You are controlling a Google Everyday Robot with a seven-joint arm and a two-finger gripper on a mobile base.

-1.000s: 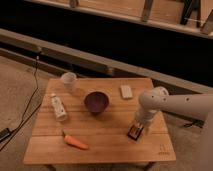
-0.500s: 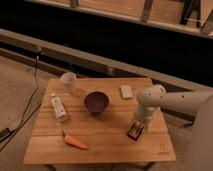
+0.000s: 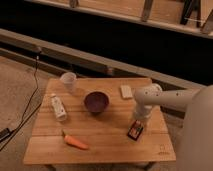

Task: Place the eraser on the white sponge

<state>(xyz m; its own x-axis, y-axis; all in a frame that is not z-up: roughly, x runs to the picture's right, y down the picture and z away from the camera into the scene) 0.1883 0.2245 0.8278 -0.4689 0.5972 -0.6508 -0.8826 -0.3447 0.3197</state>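
Note:
The eraser (image 3: 135,131), a small black block with a red-orange middle, lies flat on the wooden table (image 3: 100,145) near its right front. My gripper (image 3: 138,119) hangs down from the white arm (image 3: 170,98) just above and behind the eraser, very close to it; whether it touches the eraser is not visible. The white sponge (image 3: 126,91) lies flat at the back of the table, a short way behind the gripper and left of the arm's wrist.
A dark bowl (image 3: 96,102) stands mid-table. A white cup (image 3: 68,81) is at the back left, a white bottle (image 3: 58,107) lies at the left, and an orange carrot (image 3: 75,142) lies near the front left. A cable (image 3: 30,100) runs along the floor.
The arm's wrist has shifted slightly to the left above the eraser. The eraser and the other objects have stayed in place.

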